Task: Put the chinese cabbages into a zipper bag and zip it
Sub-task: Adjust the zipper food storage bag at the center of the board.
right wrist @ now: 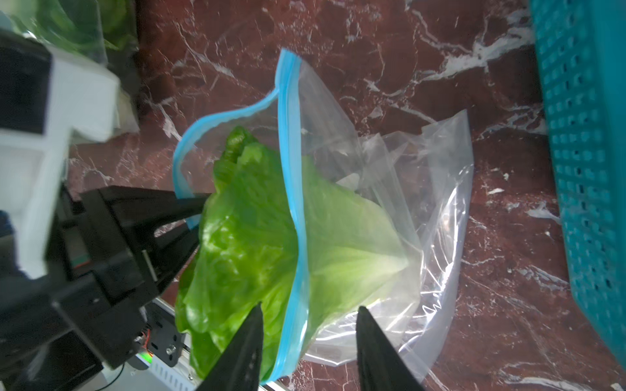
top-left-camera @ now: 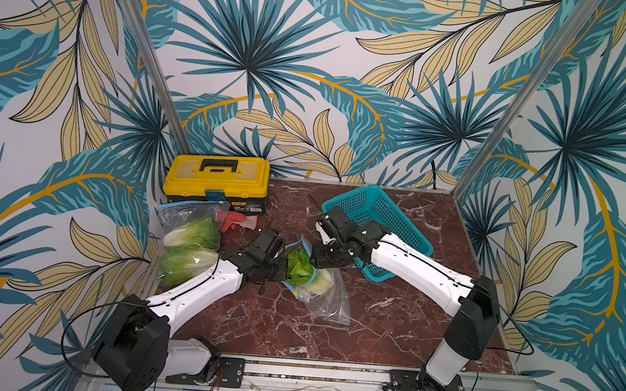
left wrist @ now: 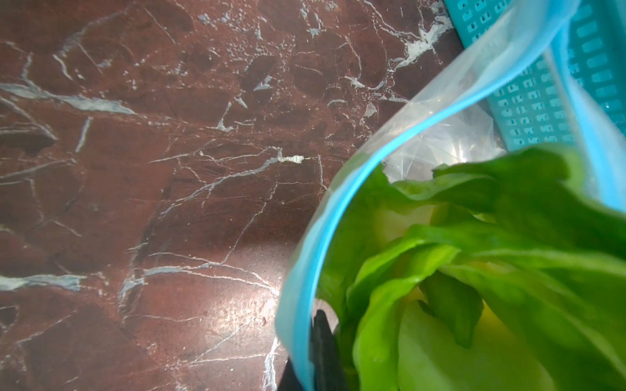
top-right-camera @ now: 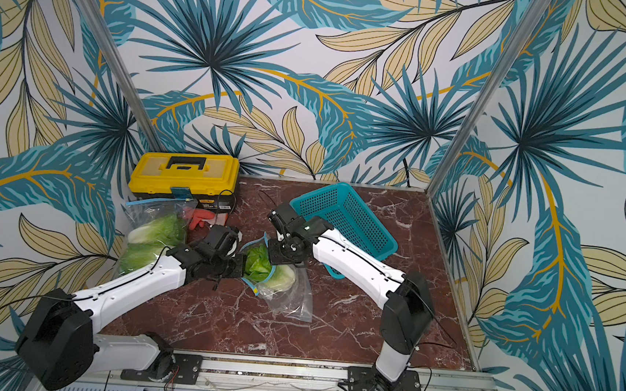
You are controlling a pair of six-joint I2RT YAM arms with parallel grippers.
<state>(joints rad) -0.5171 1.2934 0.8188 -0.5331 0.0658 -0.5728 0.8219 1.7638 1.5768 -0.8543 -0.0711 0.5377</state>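
- The teal basket (top-left-camera: 397, 226) is my landmark, standing on the marble table (top-left-camera: 389, 324) toward the far right.
- The zipper bag (top-left-camera: 327, 304) lies on the table just beside the basket's near-left corner. Its mouth is turned away from the basket, toward my left arm.
- 1 cabbage (right wrist: 250, 237) sits halfway in that bag. Its pale base is inside the plastic on the basket side, and its frilly green top pokes out past the blue zipper rim (right wrist: 291, 189).
- My left gripper (top-left-camera: 282, 269) is pressed together, pinching the blue rim on the side of the mouth farthest from the basket. In the left wrist view, 1 black finger (left wrist: 323, 345) shows just inside the rim, beside the leaves.
- My right gripper (right wrist: 310, 308) reaches in from the basket's left edge. Its 2 jaws stand apart, astride the rim, 1 over the bare leaves and 1 over the plastic. I cannot tell whether they squeeze or only hover.
- 2 more cabbage heads (top-left-camera: 196, 233) (top-left-camera: 183, 264) lie well apart from the basket, across the table to its left. They look to be inside a second zipper bag (top-left-camera: 184, 213).
- A yellow toolbox (top-left-camera: 216, 177), lid down, stands left of the basket against the back wall, with a red item (top-left-camera: 230, 220) just in front of it.
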